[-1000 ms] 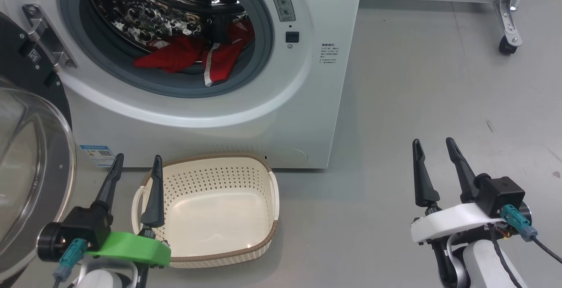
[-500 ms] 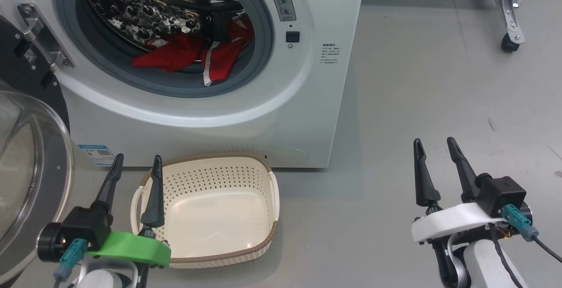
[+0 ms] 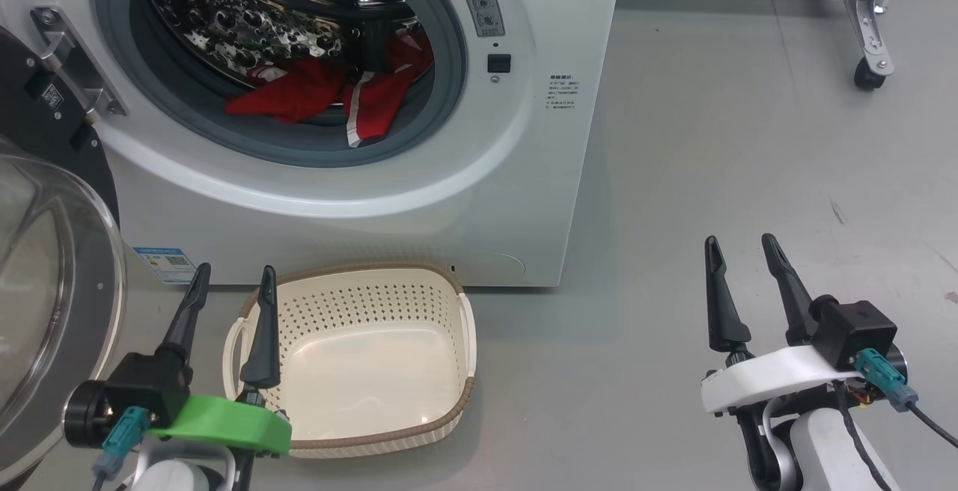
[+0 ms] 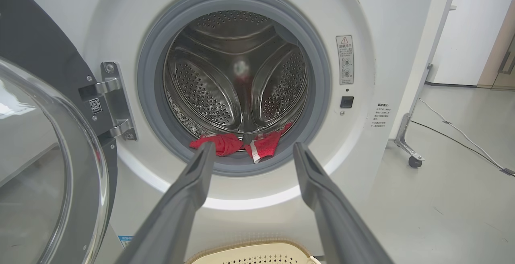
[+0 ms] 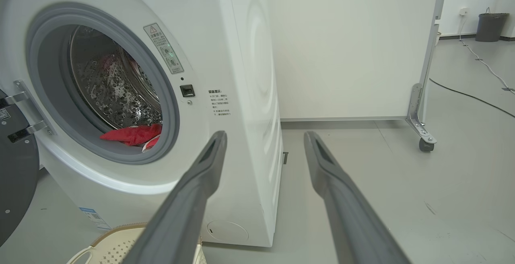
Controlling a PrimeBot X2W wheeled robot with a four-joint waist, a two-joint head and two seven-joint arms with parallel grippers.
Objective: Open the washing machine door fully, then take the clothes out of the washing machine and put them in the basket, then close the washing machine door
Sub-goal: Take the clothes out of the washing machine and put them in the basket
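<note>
Grey floor, door seemingly clear of basket, left end effector and right end effector spread

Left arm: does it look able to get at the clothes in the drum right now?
Probably yes. The door is swung aside to the left, the clothes lie at the front of the drum, and the open left gripper points at them with nothing between.
</note>
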